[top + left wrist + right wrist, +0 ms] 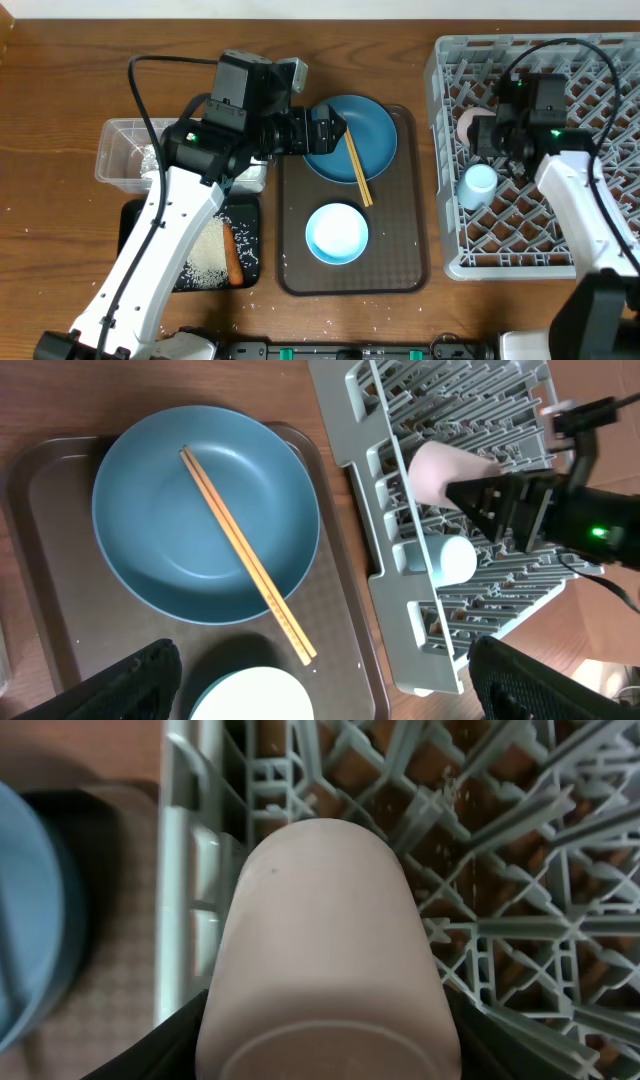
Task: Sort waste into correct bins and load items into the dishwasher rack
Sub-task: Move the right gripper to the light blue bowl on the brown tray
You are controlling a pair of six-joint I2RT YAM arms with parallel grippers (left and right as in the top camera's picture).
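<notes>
My right gripper (487, 132) is shut on the pale pink cup (466, 125) and holds it on its side over the left part of the grey dishwasher rack (600, 60). The cup fills the right wrist view (325, 920) between my fingers (325, 1055). The light blue cup (478, 186) lies in the rack just in front. My left gripper (335, 130) is open and empty over the left edge of the dark blue plate (365, 125); the wooden chopsticks (357, 168) lie across it. The pale bowl (337, 232) stands in front of the plate. In the left wrist view the plate (150, 550), chopsticks (245, 555) and bowl (250, 695) show.
Plate and bowl sit on a dark brown serving tray (410, 250). The clear tub (125, 150) at left holds silvery foil. The black tray (135, 225) in front of it holds rice (205, 262) and a carrot (232, 255). My left arm covers part of both bins.
</notes>
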